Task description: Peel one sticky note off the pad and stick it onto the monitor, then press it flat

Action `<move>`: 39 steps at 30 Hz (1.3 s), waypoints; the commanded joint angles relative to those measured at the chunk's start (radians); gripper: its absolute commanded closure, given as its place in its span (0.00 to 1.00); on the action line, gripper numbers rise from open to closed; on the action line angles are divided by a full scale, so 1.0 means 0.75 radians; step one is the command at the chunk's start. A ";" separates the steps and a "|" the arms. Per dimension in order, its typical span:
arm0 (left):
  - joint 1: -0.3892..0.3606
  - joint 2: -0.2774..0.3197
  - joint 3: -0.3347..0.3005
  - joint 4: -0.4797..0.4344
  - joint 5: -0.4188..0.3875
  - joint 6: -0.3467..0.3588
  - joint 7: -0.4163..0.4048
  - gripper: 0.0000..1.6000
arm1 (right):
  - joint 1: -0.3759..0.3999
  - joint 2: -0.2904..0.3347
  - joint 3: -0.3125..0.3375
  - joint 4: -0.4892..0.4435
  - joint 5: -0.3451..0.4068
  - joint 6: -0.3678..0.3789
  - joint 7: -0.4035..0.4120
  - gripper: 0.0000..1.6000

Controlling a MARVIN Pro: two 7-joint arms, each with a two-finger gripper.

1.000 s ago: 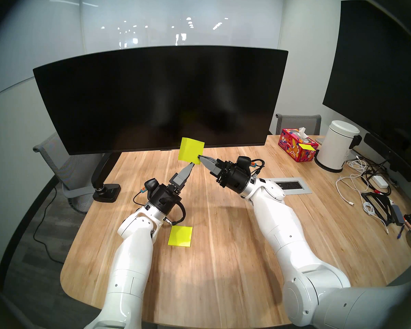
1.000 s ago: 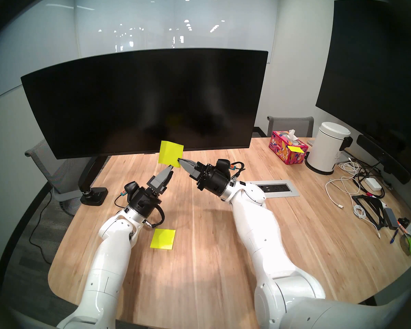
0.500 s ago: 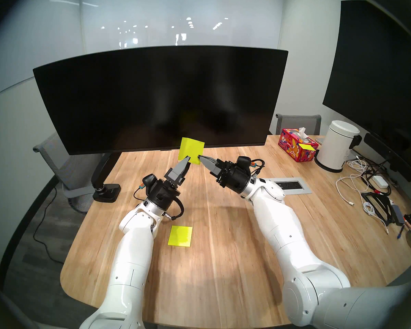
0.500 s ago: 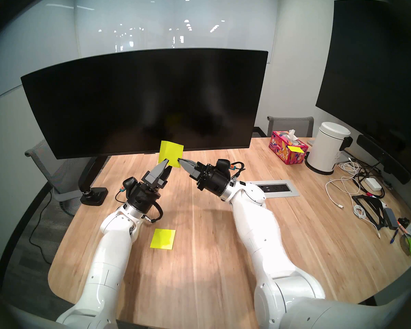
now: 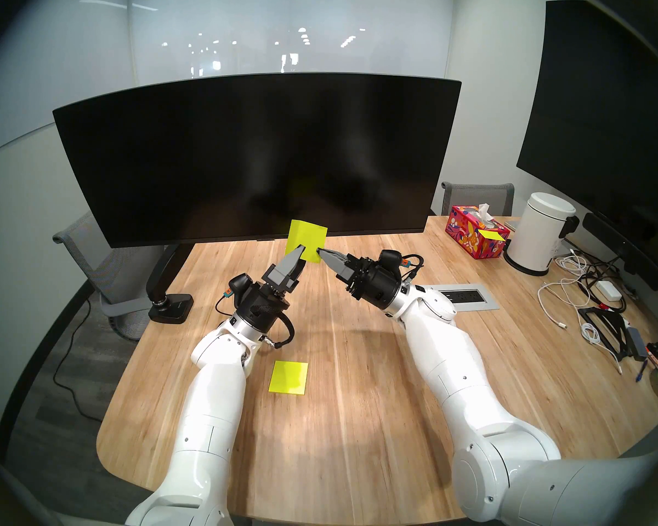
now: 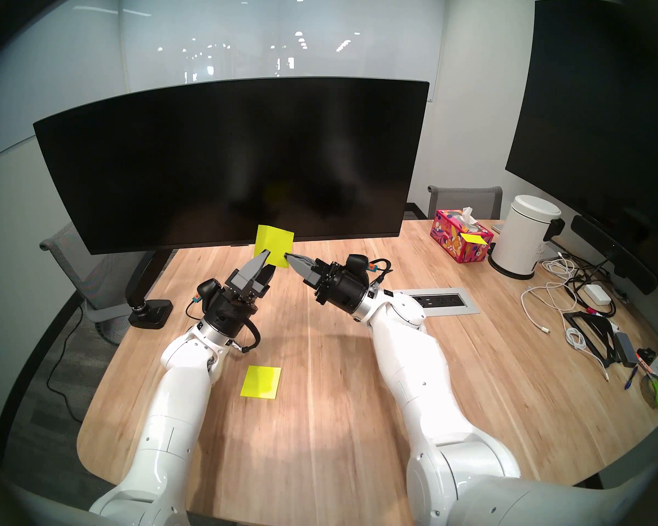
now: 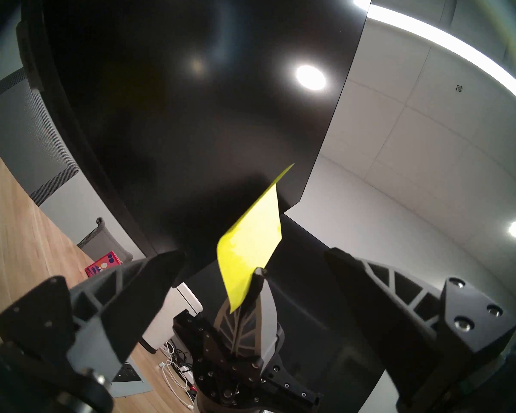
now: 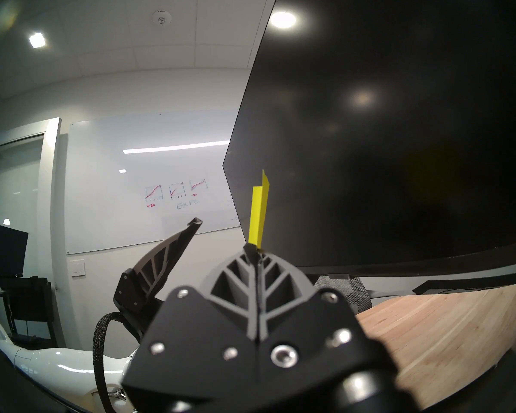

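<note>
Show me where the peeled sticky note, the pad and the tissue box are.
sticky note [image 5: 309,235], head left view, middle of sheet.
pad [image 5: 288,377], head left view, top sheet centre.
tissue box [image 5: 471,238], head left view, patterned side.

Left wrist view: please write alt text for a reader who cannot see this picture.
A yellow-green sticky note is pinched at its lower edge by the shut right pincer, which rises from below in front of the black monitor. The left pincer is open, its two dark fingers at the bottom corners on either side of the note, not touching it.

Frosted glass wall [image 5: 92,77] — grey chairs [image 5: 103,263]
</note>
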 commanded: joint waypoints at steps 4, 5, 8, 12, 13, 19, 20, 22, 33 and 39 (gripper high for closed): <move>-0.024 -0.017 -0.004 -0.012 -0.012 0.000 0.008 0.07 | 0.017 -0.010 0.002 -0.020 0.004 0.003 -0.003 1.00; -0.024 -0.017 -0.004 -0.012 -0.011 0.000 0.008 0.12 | 0.017 -0.010 0.002 -0.020 0.003 0.003 -0.003 1.00; -0.023 -0.017 -0.003 -0.014 -0.010 0.004 0.009 0.16 | 0.017 -0.010 0.003 -0.020 0.003 0.004 -0.003 1.00; -0.019 -0.019 -0.002 -0.017 -0.010 0.008 0.010 0.27 | 0.017 -0.011 0.003 -0.020 0.002 0.004 -0.003 1.00; -0.019 -0.019 -0.002 -0.017 -0.010 0.009 0.010 0.29 | 0.017 -0.011 0.004 -0.020 0.001 0.004 -0.003 1.00; -0.010 -0.020 0.002 -0.025 -0.008 0.016 0.006 0.29 | 0.017 -0.012 0.005 -0.020 0.000 0.004 -0.002 1.00; -0.008 -0.019 0.003 -0.027 -0.007 0.018 0.006 0.29 | 0.017 -0.012 0.005 -0.020 0.000 0.004 -0.002 1.00; -0.006 -0.020 0.004 -0.029 -0.007 0.020 0.008 0.29 | 0.017 -0.012 0.006 -0.020 -0.001 0.004 -0.002 1.00; -0.001 -0.022 0.006 -0.037 -0.009 0.032 0.013 0.32 | 0.017 -0.014 0.008 -0.020 -0.003 0.005 0.000 1.00; 0.007 -0.021 0.006 -0.049 -0.009 0.039 0.014 0.37 | 0.017 -0.014 0.010 -0.020 -0.005 0.005 0.000 1.00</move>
